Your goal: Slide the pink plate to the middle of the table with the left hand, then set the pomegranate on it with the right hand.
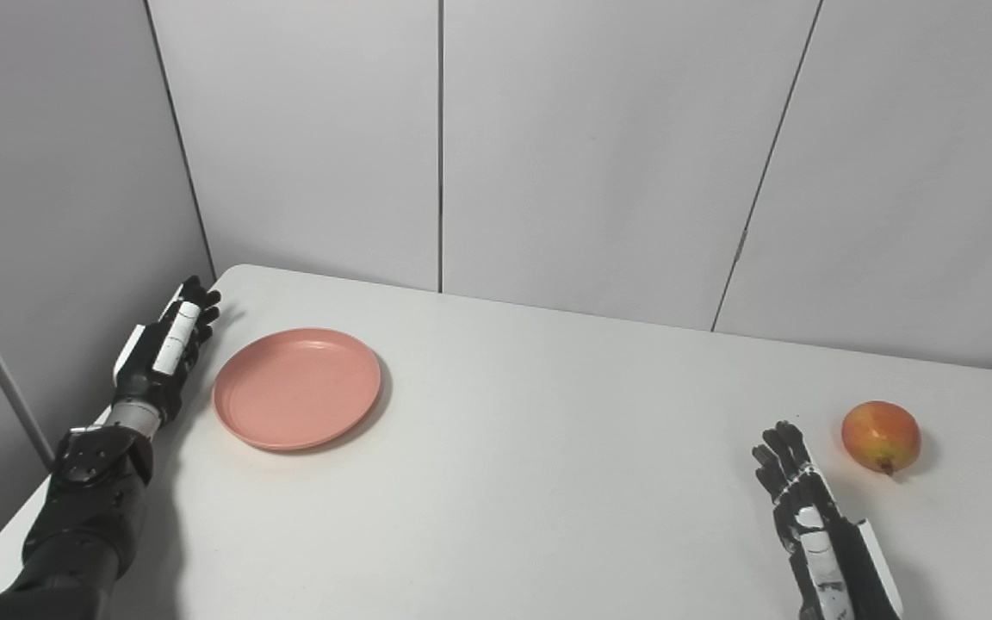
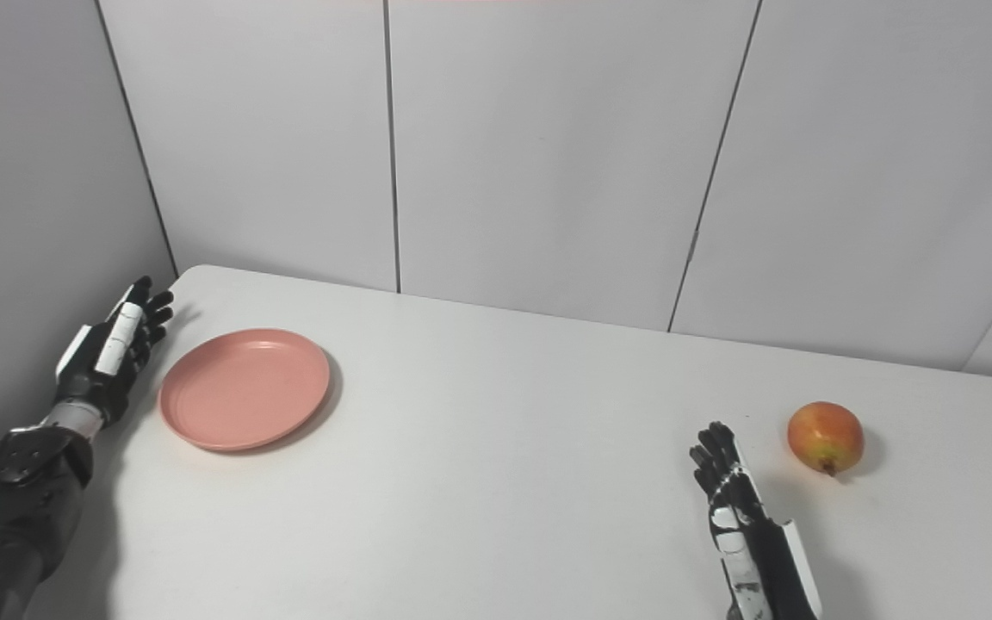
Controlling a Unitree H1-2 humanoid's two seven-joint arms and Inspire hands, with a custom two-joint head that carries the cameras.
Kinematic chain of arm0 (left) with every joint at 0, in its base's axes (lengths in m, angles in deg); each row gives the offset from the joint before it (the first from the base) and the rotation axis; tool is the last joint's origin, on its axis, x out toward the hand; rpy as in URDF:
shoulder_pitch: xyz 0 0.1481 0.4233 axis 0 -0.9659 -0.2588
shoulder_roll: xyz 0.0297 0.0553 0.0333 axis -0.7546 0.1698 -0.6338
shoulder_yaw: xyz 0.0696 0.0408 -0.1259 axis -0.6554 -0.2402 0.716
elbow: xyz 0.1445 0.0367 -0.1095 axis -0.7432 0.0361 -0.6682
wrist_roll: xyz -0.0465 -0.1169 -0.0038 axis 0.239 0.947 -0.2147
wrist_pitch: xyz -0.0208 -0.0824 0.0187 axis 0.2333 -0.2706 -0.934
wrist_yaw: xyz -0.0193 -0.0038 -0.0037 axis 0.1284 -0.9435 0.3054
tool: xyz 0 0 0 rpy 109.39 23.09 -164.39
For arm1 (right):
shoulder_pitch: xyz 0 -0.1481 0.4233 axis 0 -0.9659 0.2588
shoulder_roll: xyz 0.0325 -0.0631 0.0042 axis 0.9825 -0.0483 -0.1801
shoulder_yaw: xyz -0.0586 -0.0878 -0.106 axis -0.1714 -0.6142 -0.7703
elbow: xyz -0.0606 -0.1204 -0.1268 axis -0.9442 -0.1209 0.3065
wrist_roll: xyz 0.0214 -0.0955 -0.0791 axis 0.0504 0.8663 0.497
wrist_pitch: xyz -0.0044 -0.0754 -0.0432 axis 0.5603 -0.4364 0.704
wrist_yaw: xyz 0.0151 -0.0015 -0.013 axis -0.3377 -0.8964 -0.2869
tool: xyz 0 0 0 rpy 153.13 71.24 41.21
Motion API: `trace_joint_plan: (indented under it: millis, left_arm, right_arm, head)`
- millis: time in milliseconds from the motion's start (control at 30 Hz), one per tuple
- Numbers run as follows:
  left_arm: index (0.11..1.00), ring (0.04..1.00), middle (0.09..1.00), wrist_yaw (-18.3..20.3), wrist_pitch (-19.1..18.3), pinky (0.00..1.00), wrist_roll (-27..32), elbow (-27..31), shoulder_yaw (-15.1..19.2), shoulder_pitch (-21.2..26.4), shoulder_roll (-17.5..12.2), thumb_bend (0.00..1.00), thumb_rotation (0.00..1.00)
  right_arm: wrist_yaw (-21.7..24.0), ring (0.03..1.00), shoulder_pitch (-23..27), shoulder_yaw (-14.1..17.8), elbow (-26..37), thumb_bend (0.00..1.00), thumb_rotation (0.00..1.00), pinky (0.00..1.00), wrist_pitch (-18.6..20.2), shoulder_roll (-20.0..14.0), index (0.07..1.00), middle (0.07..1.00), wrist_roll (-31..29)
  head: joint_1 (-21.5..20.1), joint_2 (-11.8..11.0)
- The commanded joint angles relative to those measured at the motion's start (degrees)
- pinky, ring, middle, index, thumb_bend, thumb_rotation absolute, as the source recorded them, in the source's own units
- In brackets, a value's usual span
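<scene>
Left hand (image 1: 167,349) sits at the table's (image 1: 530,482) far-left side, fingers extended and loose, holding nothing. It lies just beside the pink plate (image 1: 296,387), on the plate's outer, left flank; a narrow gap seems to separate them, though contact at the rim is hard to rule out from these views. That placement makes sense: from the outside edge, the hand can push the plate rightward toward centre.

Plate lies flat and empty, well left of the middle, near the left edge and the back corner.

Right hand (image 2: 733,491) rests low at the near right, fingers straight and apart, grasping nothing, likely waiting its turn. Pomegranate (image 2: 825,437) sits just right of and slightly beyond those fingertips, not touching, stem nub toward the camera.

Room for moving: broad bare tabletop between plate and fruit, nothing in the sliding path. Left edge is close behind the left hand, so the push has to go inward only. Pomegranate is round and could roll toward the right edge if nudged.
</scene>
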Motion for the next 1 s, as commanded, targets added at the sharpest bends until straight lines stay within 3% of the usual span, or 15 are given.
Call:
trace_joint_plan:
  millis: [0,200,433,733,967]
  left_arm:
    - [0.959,0.946,0.927,1.74,2.82,0.98,0.79,0.38,0.32,4.02,-2.39,1.0,0.8]
    - [0.928,0.892,0.889,2.94,2.91,0.89,1.26,-2.22,1.1,4.22,-2.13,1.0,0.78]
    - [0.95,0.933,0.918,4.27,2.98,0.92,1.19,-2.29,0.58,3.43,-0.9,1.0,0.82]
    - [0.999,0.999,0.996,6.73,2.83,1.0,2.98,4.23,0.88,0.32,3.08,1.0,0.81]
    - [1.0,0.997,0.99,8.72,2.93,1.0,2.91,4.07,0.48,-0.04,3.75,0.98,0.81]
  right_arm:
    - [0.34,0.959,-3.45,0.12,-3.04,0.76,0.89,1.0,0.13,-0.57,0.97,0.968,-0.18]
    - [0.13,0.957,-3.52,0.21,-2.68,0.77,0.88,1.0,0.9,-0.44,0.965,0.965,-0.31]
    - [0.2,0.959,-3.46,0.15,-2.53,0.77,0.88,1.0,0.75,-0.32,0.968,0.967,-0.5]
    - [-0.07,0.958,-3.69,-0.07,-1.7,0.78,0.88,1.0,1.34,-0.08,0.963,0.965,-0.26]
    - [-0.4,0.957,-3.83,-0.25,-1.02,0.79,0.88,0.99,1.82,0.07,0.959,0.962,0.14]
  head:
    - [0.04,0.07]
    - [-0.08,0.45]
    - [-0.43,0.62]
    - [-0.91,1.01]
    - [-1.24,1.29]
